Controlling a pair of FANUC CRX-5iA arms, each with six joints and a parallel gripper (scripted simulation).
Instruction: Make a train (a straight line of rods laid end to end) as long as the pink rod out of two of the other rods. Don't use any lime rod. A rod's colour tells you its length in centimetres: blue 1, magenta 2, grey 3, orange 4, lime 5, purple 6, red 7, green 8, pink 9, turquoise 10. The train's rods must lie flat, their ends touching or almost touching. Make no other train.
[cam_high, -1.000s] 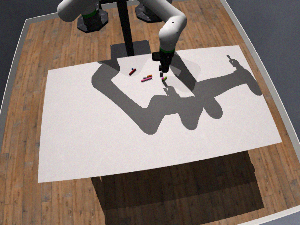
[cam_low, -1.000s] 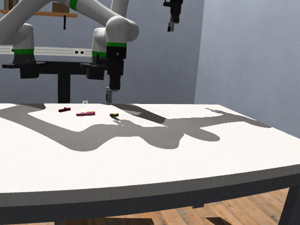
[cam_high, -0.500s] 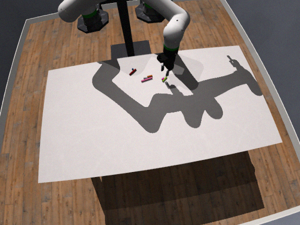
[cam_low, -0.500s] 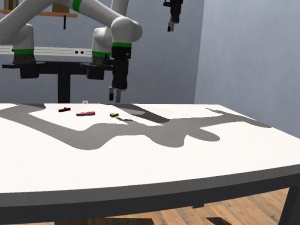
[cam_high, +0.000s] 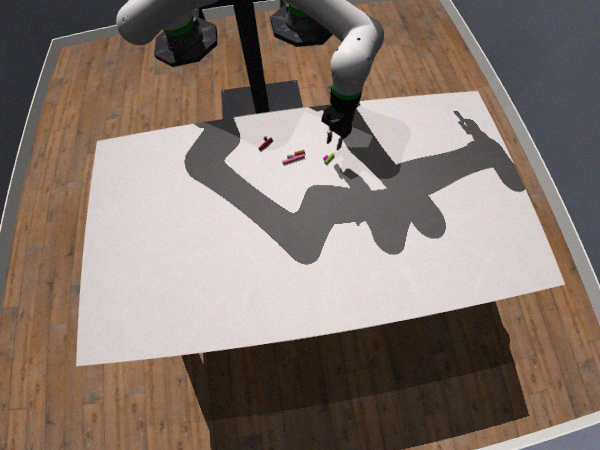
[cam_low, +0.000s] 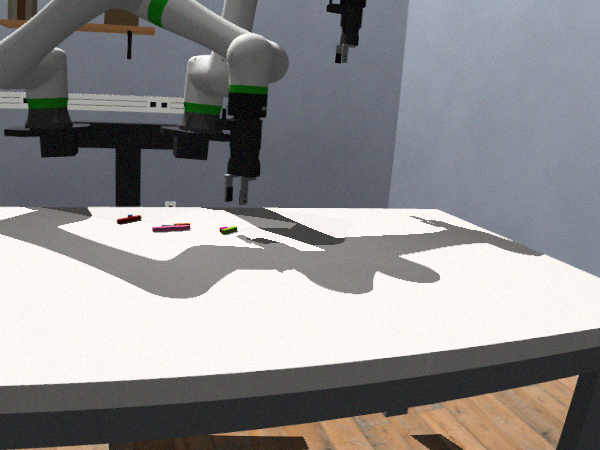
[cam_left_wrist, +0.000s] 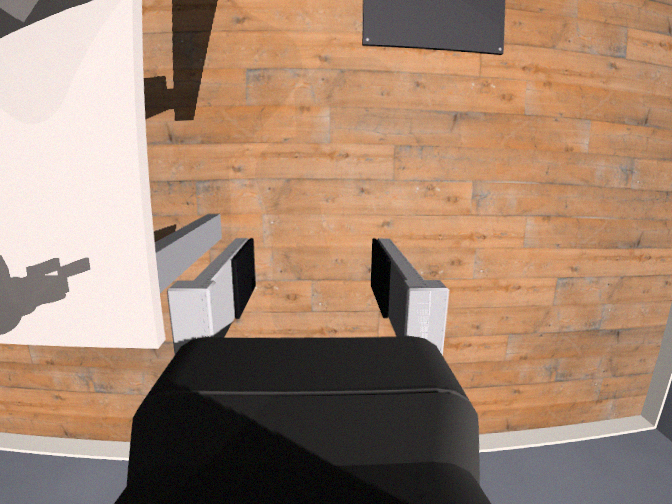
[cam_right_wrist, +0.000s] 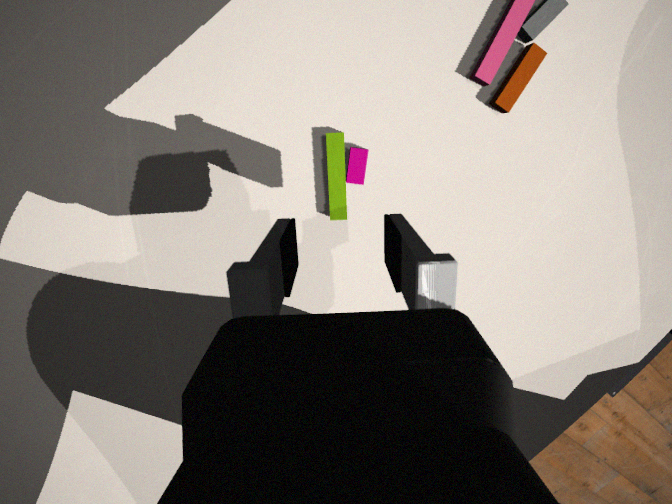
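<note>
Seven rods, one of each colour, lay near the tabletop's (cam_high: 300, 280) (cam_low: 300, 340) (cam_left_wrist: 70, 189) (cam_right_wrist: 488, 244) edge facing the black stand (cam_high: 252, 60) (cam_low: 128, 175), well apart from the opposite corners. One pink rod (cam_high: 293, 159) (cam_low: 171, 228) (cam_right_wrist: 504, 40) sat beside one grey rod (cam_high: 290, 156) (cam_right_wrist: 544, 20) and one orange rod (cam_high: 299, 152) (cam_low: 182, 224) (cam_right_wrist: 520, 78); one red rod (cam_high: 265, 144) (cam_low: 129, 219) neighboured one blue rod (cam_high: 265, 137) (cam_low: 130, 216). The right gripper (cam_high: 334, 143) (cam_low: 236, 201) (cam_right_wrist: 340, 240), unclenched and empty, hung near one lime rod (cam_high: 329, 158) (cam_low: 229, 230) (cam_right_wrist: 336, 176) and one magenta rod (cam_high: 326, 157) (cam_low: 222, 228) (cam_right_wrist: 357, 166). The left gripper (cam_low: 341, 61) (cam_left_wrist: 313, 262), spread wide and empty, hung beyond a tabletop edge. No two-rod train stood complete.
</note>
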